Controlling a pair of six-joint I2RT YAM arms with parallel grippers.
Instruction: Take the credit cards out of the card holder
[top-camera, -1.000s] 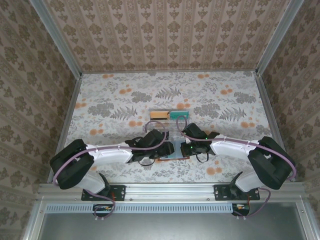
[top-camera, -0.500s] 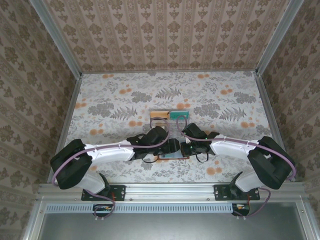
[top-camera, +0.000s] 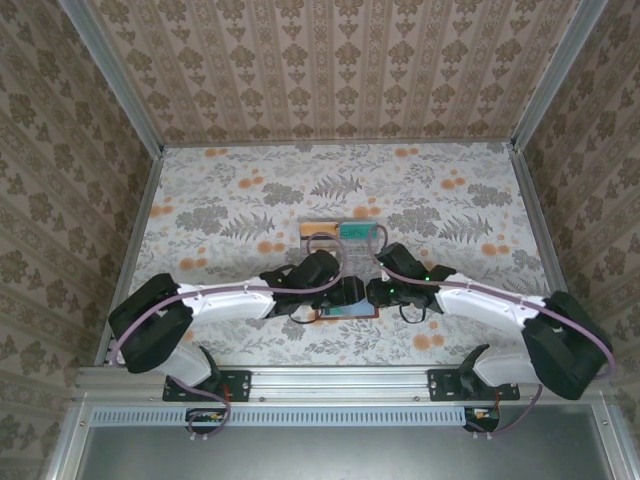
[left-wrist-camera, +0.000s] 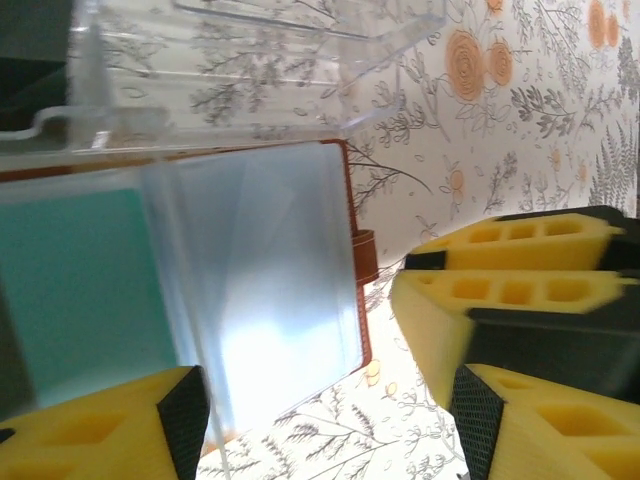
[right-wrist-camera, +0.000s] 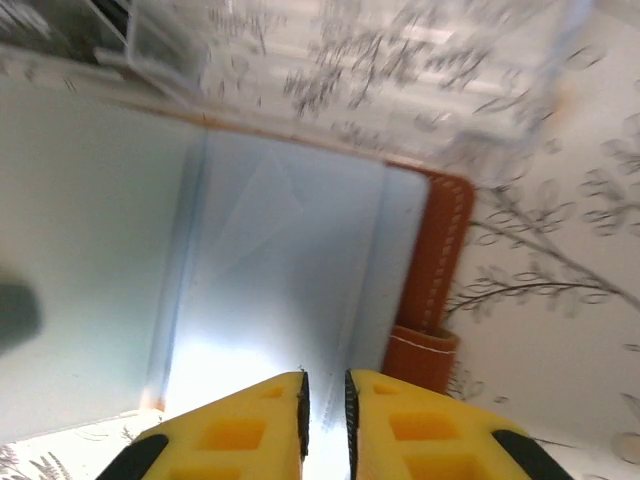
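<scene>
Holds the left gripper (left-wrist-camera: 310, 350) wide apart and empty, one yellow finger (left-wrist-camera: 100, 435) over the card holder (left-wrist-camera: 300, 250), the other off its brown rim above the flowered table (left-wrist-camera: 560, 120). Finds the holder lying open between those fingers, grey-blue pockets up, a teal credit card (left-wrist-camera: 70, 290) tucked in the pocket by the left-hand finger. Meets a clear tray (left-wrist-camera: 250, 50) just past the fingertips, against the holder's far edge. Sees, beyond that tray in the top view, an orange card (top-camera: 320, 229) and a loose teal card (top-camera: 357, 229) side by side. Holds the right gripper (right-wrist-camera: 325, 385) pinched almost together at the holder's near edge; possibly nips a pocket layer there, though blur and glare leave that unsettled. Has a brown strap tab (right-wrist-camera: 420, 355) just right of that gripper.
</scene>
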